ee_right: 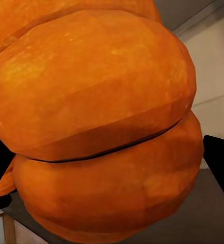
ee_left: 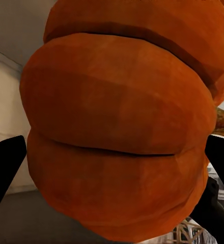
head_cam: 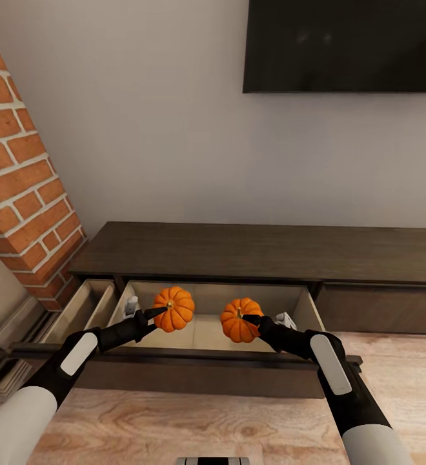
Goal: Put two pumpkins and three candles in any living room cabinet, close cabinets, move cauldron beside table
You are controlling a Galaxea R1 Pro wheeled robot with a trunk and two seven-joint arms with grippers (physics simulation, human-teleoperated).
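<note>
Pumpkins [head_cam: 174, 309] sit between both jaws' tips above drawer [head_cam: 206, 323].

grey wall [head_cam: 161, 97], brick column [head_cam: 19, 174], dark screen [head_cam: 342, 45], wooden floor [head_cam: 174, 426]

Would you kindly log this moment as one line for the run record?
left gripper: holds left pumpkin | right gripper: holds right pumpkin | both over open cabinet drawer | not released

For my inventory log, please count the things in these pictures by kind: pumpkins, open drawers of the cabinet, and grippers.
Pumpkins: 2 (left pumpkin, right pumpkin)
Open drawers: 2 (wide drawer, narrow drawer)
Grippers: 2 (left gripper, right gripper)
Total: 6
</note>
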